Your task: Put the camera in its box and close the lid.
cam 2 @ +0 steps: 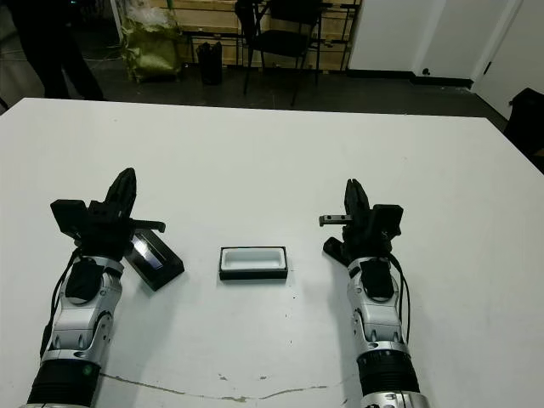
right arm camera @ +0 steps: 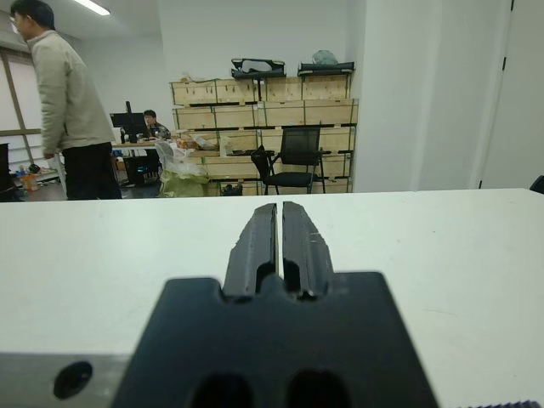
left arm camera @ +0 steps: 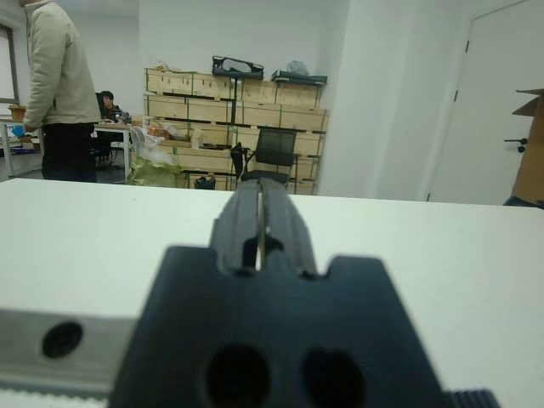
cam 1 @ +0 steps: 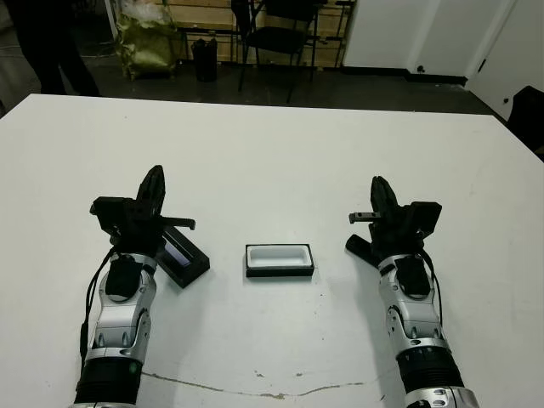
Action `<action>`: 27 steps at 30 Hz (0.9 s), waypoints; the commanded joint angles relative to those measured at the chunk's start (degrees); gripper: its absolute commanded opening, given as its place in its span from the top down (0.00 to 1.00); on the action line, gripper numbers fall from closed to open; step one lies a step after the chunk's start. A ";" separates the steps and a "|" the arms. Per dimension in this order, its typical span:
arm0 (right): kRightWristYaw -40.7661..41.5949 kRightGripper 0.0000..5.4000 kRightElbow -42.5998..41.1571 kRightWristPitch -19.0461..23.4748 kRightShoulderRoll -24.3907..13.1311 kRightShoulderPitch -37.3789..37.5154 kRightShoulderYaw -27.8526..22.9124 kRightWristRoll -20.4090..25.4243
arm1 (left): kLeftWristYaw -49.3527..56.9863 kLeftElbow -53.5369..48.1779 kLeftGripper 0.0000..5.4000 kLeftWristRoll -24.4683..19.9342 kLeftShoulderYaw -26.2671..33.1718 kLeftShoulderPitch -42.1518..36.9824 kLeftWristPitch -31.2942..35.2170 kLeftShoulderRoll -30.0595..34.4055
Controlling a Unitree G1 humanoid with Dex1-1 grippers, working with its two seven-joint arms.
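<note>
Shallow rectangular box (cam 1: 280, 260) — matte black, white-lined — lies on smooth white desk (cam 1: 272, 153); left tool (cam 1: 154, 189) and right tool (cam 1: 379, 197) closed, empty.

Black box (cam 1: 280, 260) with white lining, on white table (cam 1: 272, 153).

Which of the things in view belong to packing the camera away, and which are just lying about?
Belonging to the job:
box, open, mid-table
camera, partly under the right pincer
lid, beside the left pincer

Just lying about, beyond the table:
chair
yellow-green bag
wooden crates
standing person
</note>
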 commanded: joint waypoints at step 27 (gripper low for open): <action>1.55 1.00 0.43 0.59 -1.00 0.57 -0.10 0.06 | 0.63 -0.26 1.00 -0.14 -0.03 0.21 1.74 0.38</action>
